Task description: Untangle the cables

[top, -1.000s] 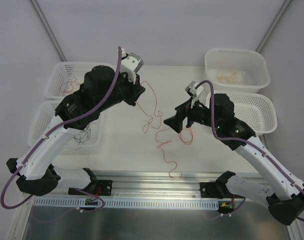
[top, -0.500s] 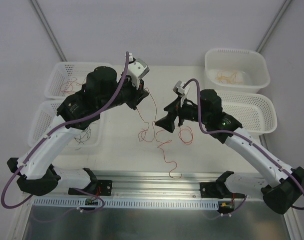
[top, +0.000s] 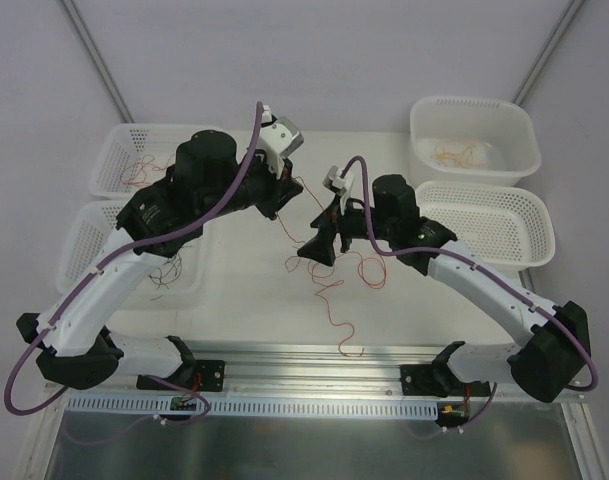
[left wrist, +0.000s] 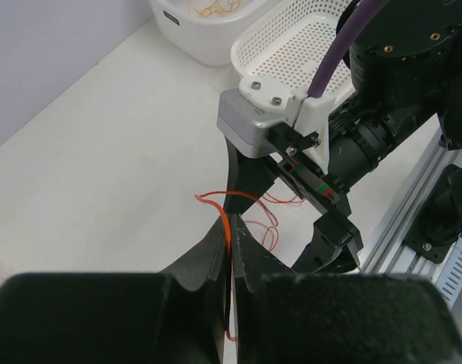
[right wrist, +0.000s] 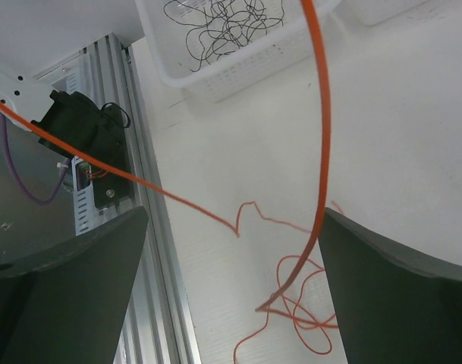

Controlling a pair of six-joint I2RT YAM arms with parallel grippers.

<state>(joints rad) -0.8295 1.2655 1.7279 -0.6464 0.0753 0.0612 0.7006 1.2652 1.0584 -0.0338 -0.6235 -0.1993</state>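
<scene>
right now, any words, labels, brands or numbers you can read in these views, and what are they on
No readable text in any view.
Small circuit board on the front rail: any marking is too small to read.
Red and green strip on the right arm: colour only, no letters.
Baskets, and the orange wire pinched in the left tool: no labels or tags visible.

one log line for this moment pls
left gripper: shut on orange wire | right gripper: open, not gripping | wire: loose loops on table
</scene>
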